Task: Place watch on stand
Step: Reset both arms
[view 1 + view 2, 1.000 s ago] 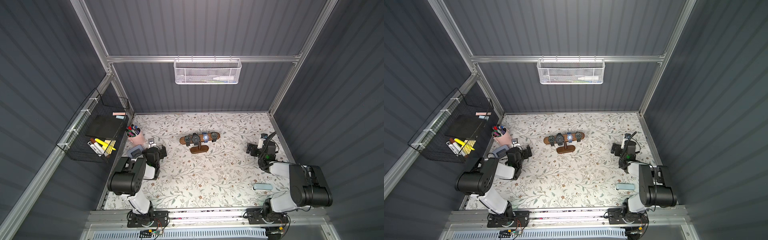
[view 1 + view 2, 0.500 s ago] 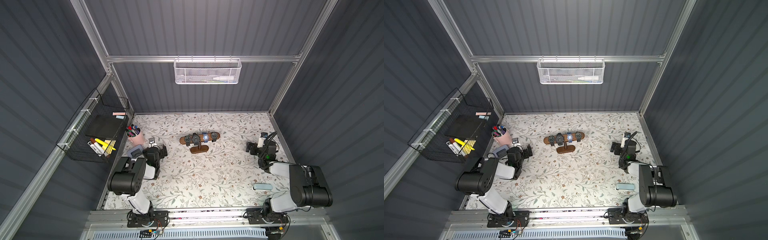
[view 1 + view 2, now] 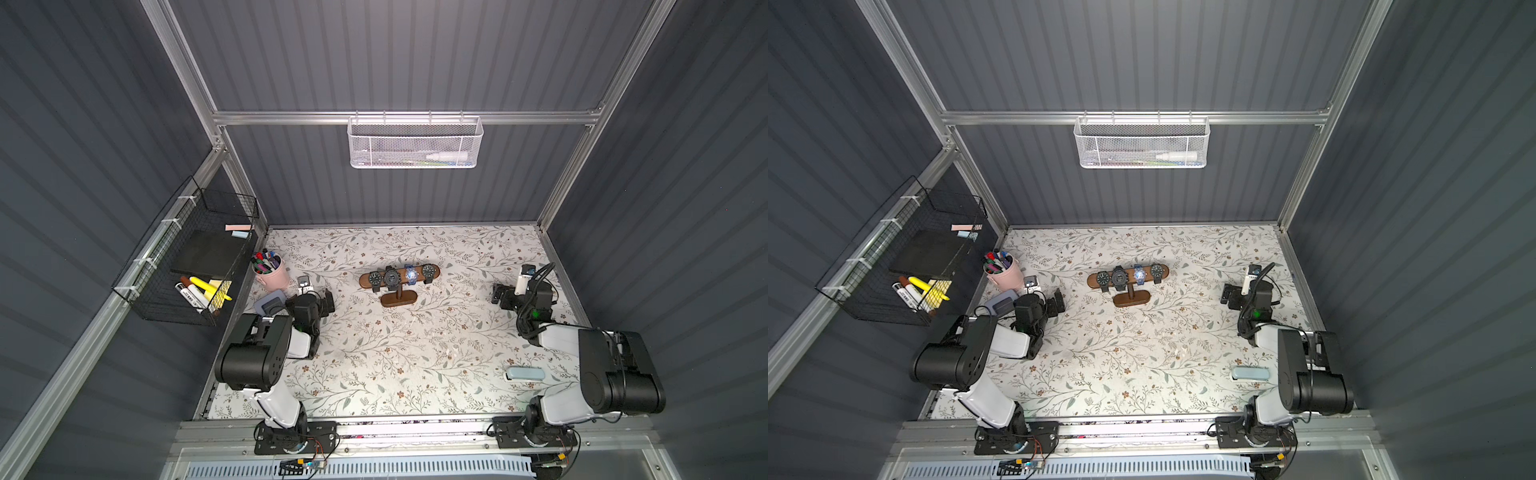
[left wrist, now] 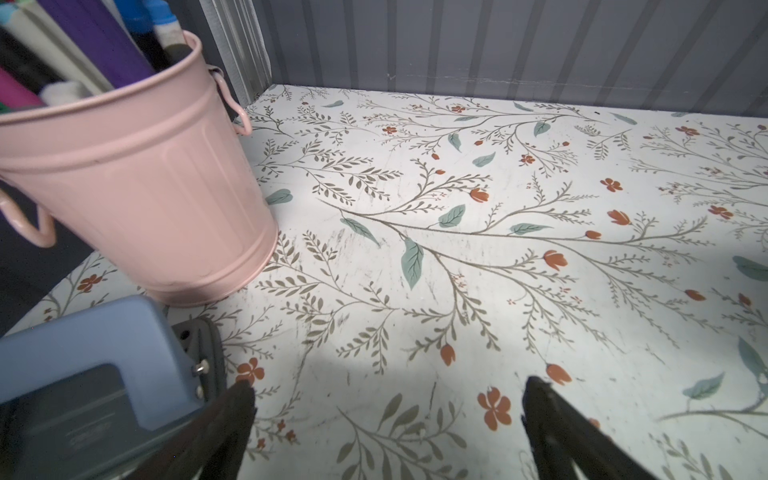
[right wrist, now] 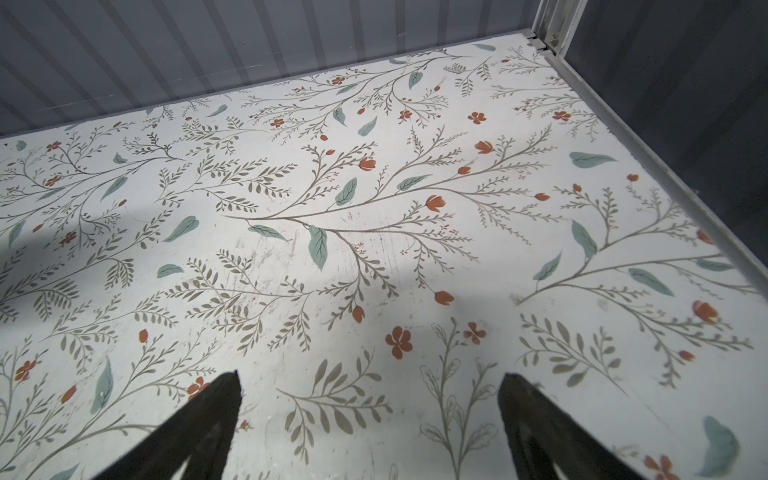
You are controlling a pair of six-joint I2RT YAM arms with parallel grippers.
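Top view — stand btwn L/R fingers

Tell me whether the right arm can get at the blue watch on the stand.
Probably yes: the right pincer is open and empty, and only bare table lies between it and the blue watch on the stand.

- Stand: dark brown wooden T, upright on its oval base.
- Three black watches and a blue watch sit along its bar, faces seemingly upward.
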